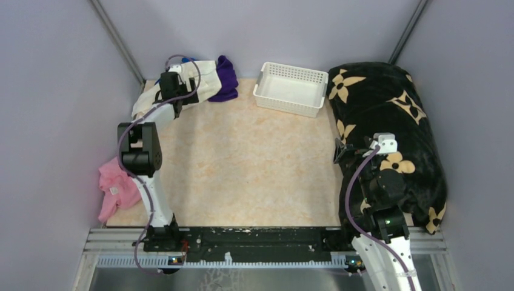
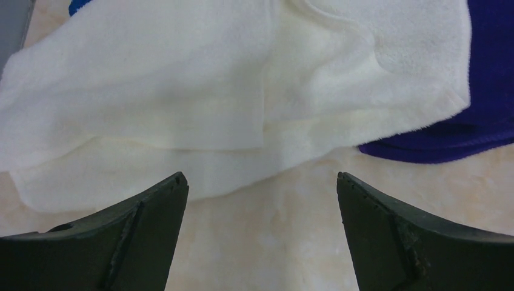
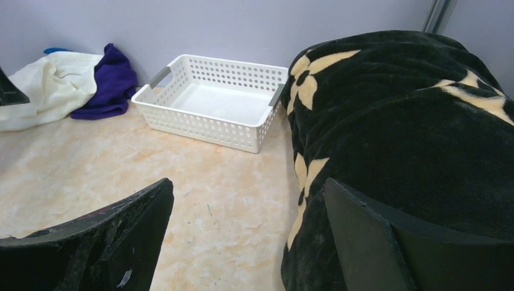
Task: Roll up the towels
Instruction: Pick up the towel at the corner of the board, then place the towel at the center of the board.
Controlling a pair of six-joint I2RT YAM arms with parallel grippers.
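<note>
The towels lie heaped in the far left corner. The cream-white towel (image 1: 206, 80) (image 2: 182, 91) (image 3: 48, 85) is crumpled on top, the dark purple towel (image 1: 226, 79) (image 2: 488, 73) (image 3: 109, 82) lies to its right, and only a corner of the bright blue towel (image 2: 76, 6) (image 3: 54, 50) shows behind. My left gripper (image 1: 171, 85) (image 2: 260, 179) hovers open at the white towel's near edge, with bare table between its fingers. My right gripper (image 1: 340, 151) (image 3: 248, 188) is open at the right, beside the blanket, holding nothing.
A white perforated basket (image 1: 315, 76) (image 3: 206, 124) stands at the far middle. A big black plush blanket with beige flowers (image 1: 388, 109) (image 3: 412, 121) fills the right side. A pink cloth (image 1: 115, 185) lies at the left edge by the left arm.
</note>
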